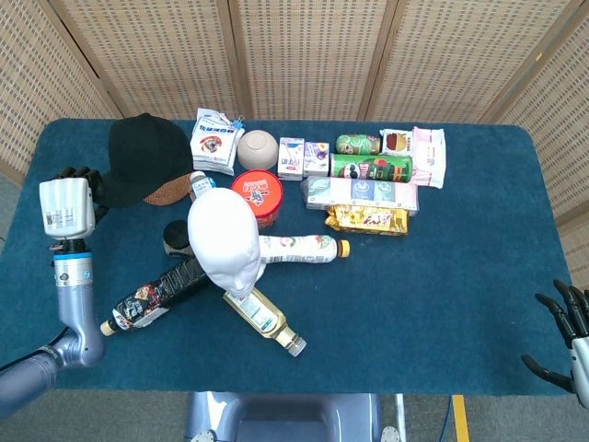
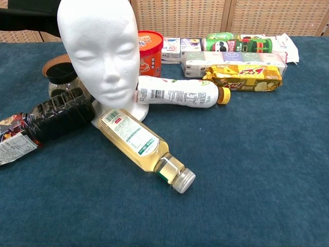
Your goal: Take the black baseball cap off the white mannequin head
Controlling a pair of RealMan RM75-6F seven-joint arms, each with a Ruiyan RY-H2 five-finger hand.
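The black baseball cap (image 1: pixel 147 161) is off the white mannequin head (image 1: pixel 225 241) and is held a hand's length above the table's rear left, above a woven coaster (image 1: pixel 167 192). My left hand (image 1: pixel 81 182) holds the cap at its left edge; the fingers are mostly hidden behind the wrist. In the chest view only a strip of the cap (image 2: pixel 25 20) shows at the top left, beside the bare mannequin head (image 2: pixel 100 51). My right hand (image 1: pixel 569 333) hangs by the table's front right corner, fingers spread and holding nothing.
Around the head's base lie a dark bottle (image 1: pixel 156 293), a yellow bottle (image 1: pixel 264 319) and a white bottle (image 1: pixel 299 249). A jar (image 1: pixel 177 237) and a red tub (image 1: pixel 258 193) stand behind it. Snack packs and boxes (image 1: pixel 368 180) fill the rear centre and right.
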